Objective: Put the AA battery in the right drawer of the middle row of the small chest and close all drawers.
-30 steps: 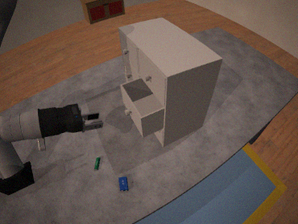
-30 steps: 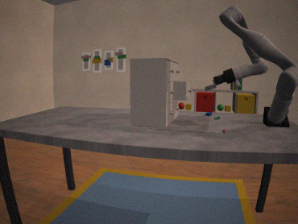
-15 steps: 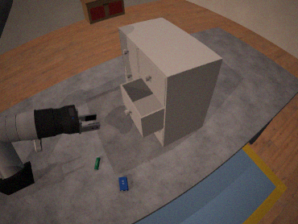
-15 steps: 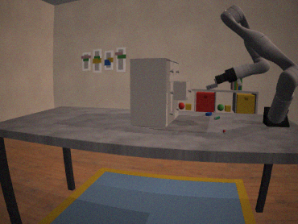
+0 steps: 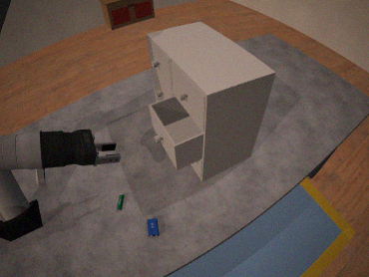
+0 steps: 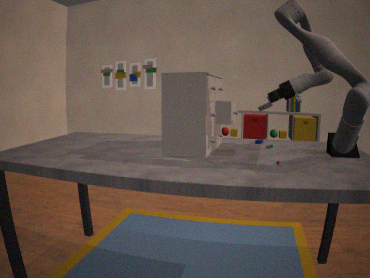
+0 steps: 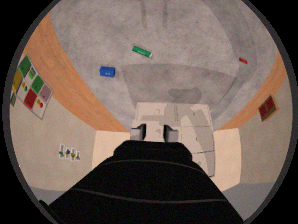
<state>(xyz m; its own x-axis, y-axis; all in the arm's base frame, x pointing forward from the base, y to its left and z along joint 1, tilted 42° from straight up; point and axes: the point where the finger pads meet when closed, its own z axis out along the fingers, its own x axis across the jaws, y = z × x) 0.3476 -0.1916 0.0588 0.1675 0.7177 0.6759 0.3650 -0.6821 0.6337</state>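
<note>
Half-spread, empty gripper (image 5: 118,152) ready, pinch the likely light, stiff, roll-prone AA battery (image 5: 120,201) across its middle on the desk (image 5: 304,125).

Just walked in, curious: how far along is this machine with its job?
Done: one drawer of the white chest is pulled out and looks empty. In hand: nothing; the hand hangs open in front of the chest. Left: pick the green battery off the table, drop it in, push the drawer shut.

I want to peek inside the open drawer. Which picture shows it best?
The top view: the open drawer shows its bare inside there. The exterior view shows only its side. The wrist view shows the chest but no clear drawer.
</note>
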